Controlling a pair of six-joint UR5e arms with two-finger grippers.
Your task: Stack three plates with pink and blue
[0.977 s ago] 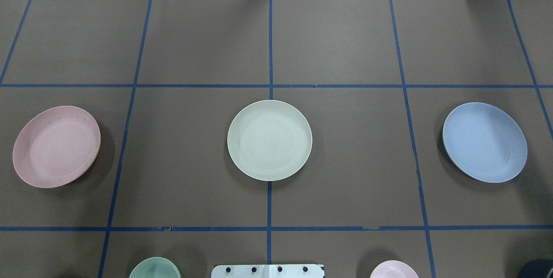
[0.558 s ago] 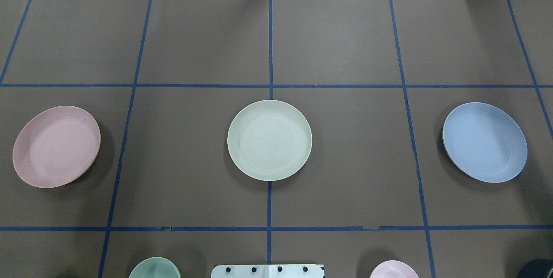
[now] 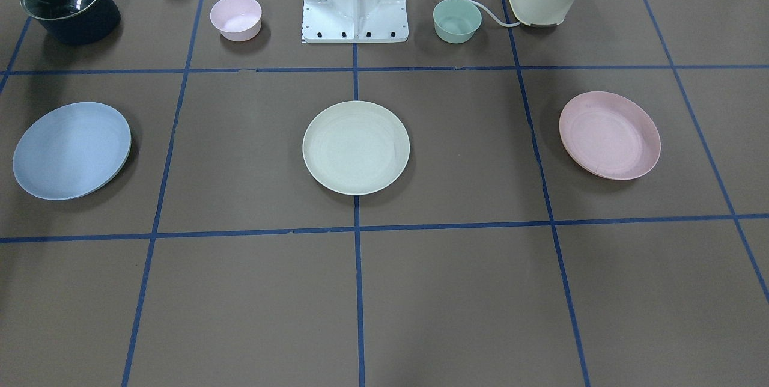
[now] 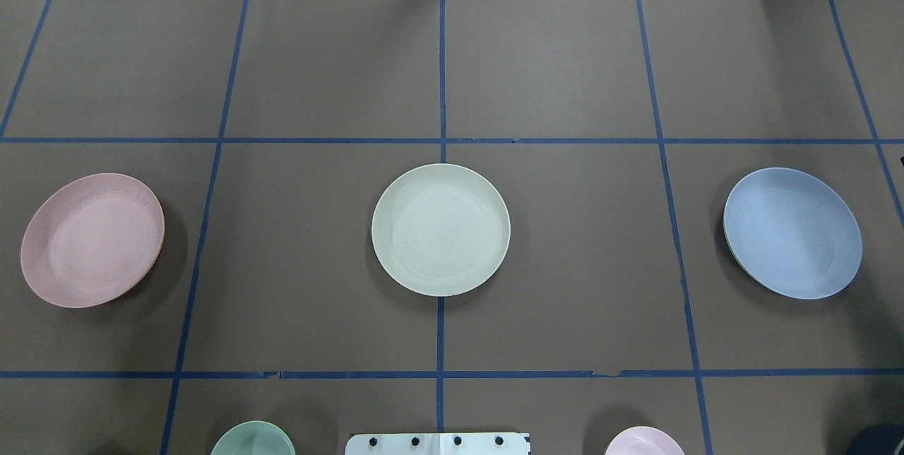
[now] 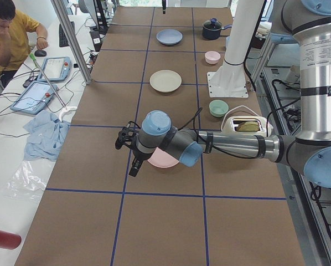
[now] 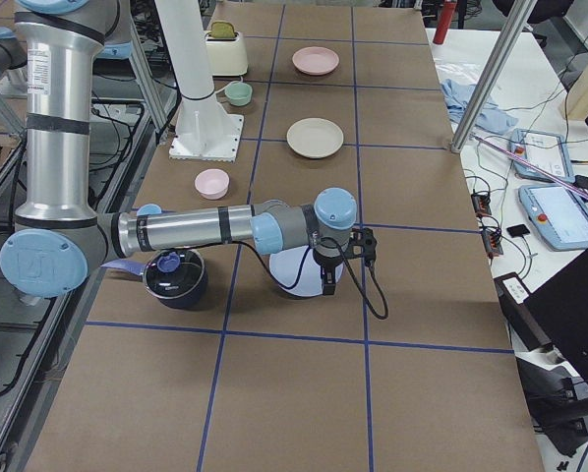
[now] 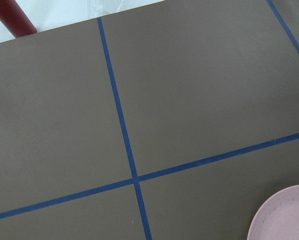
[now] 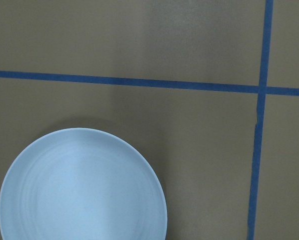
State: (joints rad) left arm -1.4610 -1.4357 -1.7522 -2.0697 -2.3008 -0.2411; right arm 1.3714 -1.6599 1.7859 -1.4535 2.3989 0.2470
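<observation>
- Pink plate (image 4: 92,239) at frame left, cream plate (image 4: 440,229) centre, blue plate (image 4: 792,232) right: well apart, bare table (image 4: 579,264) between.
- Left gripper (image 5: 134,167) and right gripper (image 6: 327,280): each hangs by an outer plate; the jaws stand wide open.

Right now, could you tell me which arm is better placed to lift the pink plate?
Left: the left gripper hangs by the pink plate; the right gripper is at the far end, by the blue plate.

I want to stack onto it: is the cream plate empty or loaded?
Empty. The cream plate lies right side up, its inside bare in the overhead and front-facing views.
</observation>
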